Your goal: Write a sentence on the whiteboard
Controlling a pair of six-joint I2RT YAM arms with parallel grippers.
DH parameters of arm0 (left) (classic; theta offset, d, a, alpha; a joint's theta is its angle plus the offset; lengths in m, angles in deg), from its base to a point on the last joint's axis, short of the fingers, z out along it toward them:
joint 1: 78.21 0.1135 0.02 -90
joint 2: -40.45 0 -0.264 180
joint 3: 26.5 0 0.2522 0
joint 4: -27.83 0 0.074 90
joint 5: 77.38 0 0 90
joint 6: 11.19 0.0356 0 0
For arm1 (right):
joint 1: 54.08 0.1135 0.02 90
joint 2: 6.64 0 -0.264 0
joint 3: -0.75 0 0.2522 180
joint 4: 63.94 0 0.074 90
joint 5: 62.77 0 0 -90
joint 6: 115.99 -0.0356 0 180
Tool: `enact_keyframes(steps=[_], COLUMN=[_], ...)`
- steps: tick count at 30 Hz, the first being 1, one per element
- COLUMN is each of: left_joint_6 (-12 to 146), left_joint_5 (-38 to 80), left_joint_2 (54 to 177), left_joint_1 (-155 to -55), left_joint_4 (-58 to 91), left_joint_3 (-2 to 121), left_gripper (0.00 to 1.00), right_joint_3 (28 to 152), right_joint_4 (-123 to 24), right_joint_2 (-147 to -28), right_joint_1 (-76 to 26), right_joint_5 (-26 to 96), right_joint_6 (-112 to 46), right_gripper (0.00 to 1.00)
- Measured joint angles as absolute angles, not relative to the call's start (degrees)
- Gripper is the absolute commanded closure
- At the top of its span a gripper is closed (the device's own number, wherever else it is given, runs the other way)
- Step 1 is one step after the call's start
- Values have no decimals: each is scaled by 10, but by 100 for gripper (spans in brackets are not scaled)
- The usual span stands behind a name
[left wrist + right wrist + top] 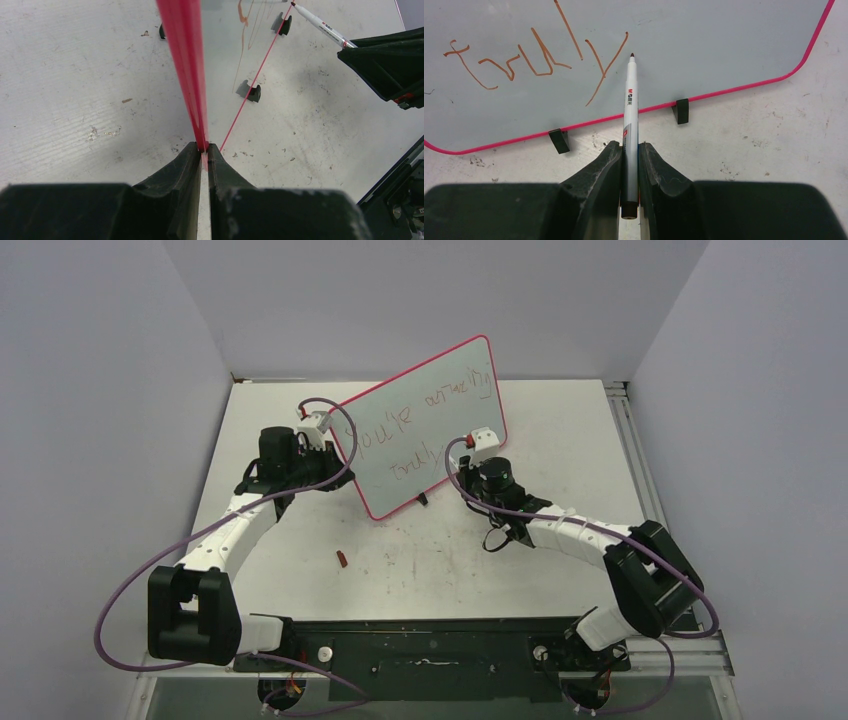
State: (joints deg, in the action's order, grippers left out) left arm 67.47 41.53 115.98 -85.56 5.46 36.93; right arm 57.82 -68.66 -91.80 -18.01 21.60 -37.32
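Note:
The whiteboard, pale with a pink-red rim, stands tilted on the table. It carries the sentence in two reddish-brown lines. My left gripper is shut on the board's left rim, and the jaws pinch the edge. My right gripper is shut on a white marker, jaws closed around its barrel. The marker tip sits just right of the last letter of "truly", at the board surface. I cannot tell if it touches. The marker also shows in the left wrist view.
Two black clip feet hold the board's lower rim on the white table. A small red cap lies on the table in front of the board. Grey walls close in on both sides, and a metal rail runs along the right edge.

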Motion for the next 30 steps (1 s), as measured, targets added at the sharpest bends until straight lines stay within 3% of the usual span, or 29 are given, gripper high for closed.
enact_keyframes(steps=[20, 25, 30], left_joint_6=[675, 675, 675], left_joint_5=[414, 408, 397], left_joint_2=[1160, 1151, 1116], left_joint_1=[-856, -857, -856], left_joint_4=[54, 50, 48], left_joint_3=[369, 369, 369], left_gripper=[91, 74, 43], right_joint_3=[583, 557, 517], right_joint_4=[-690, -688, -684], right_joint_2=[-932, -874, -744], right_joint_1=[-180, -180, -180], right_joint_5=[213, 192, 172], right_joint_6=[-372, -371, -369], right_gripper=[95, 95, 95])
